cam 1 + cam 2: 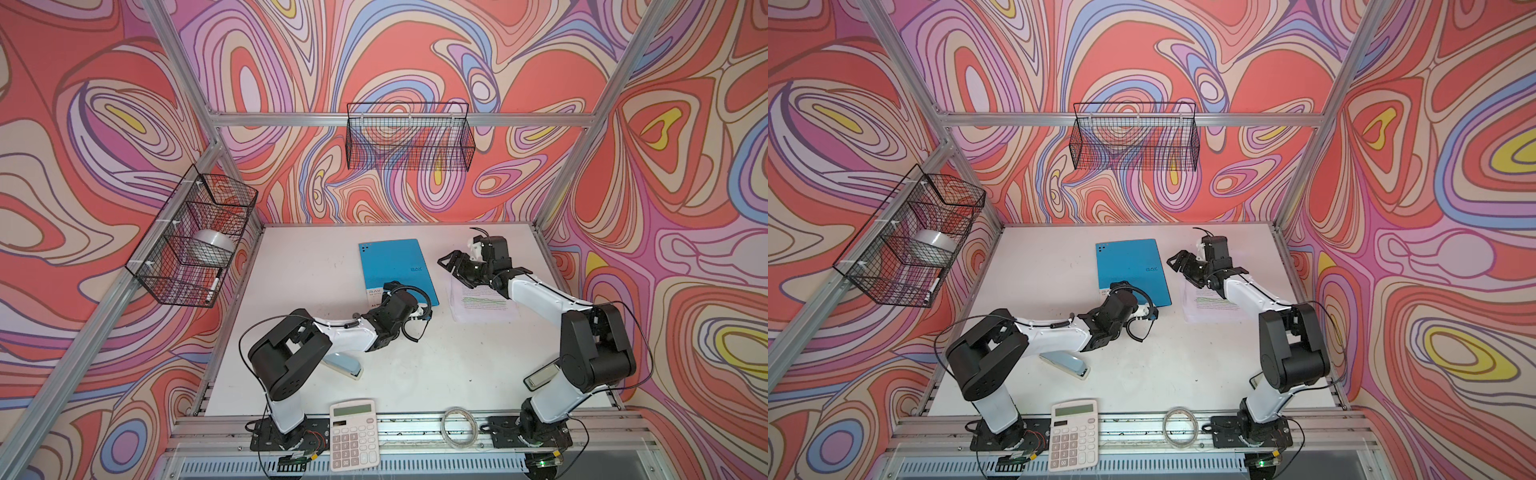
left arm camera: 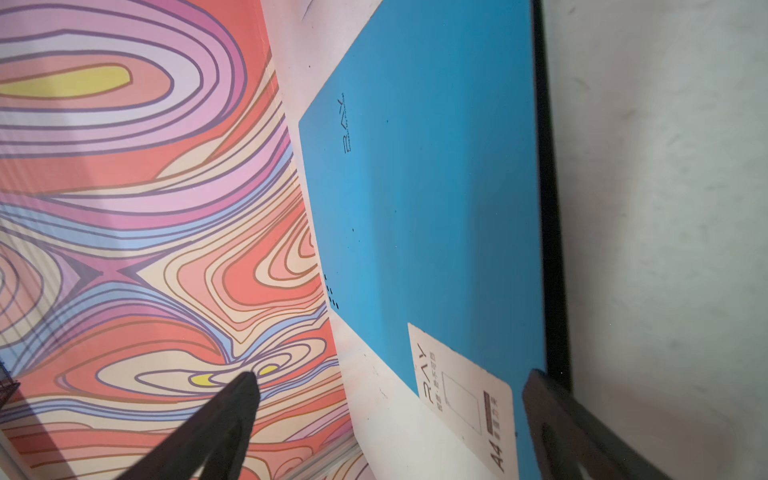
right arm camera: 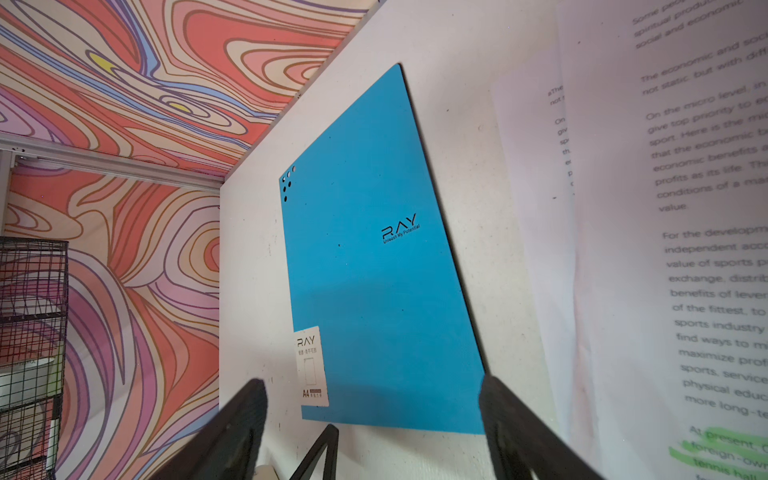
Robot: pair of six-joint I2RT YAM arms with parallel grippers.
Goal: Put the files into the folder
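The blue folder lies shut and flat on the white table, its white label at the near left corner. The files, white printed sheets with green highlighted lines, lie slightly fanned just right of it. My left gripper is open and turned on its side at the folder's near edge, holding nothing. My right gripper hangs open and empty between the folder and the far end of the files. That arm hides part of the sheets.
A pale blue stapler lies under the left arm. A white calculator and a clear coil sit on the front rail. A small dark device lies beside the right arm. Wire baskets hang on the left wall and back wall.
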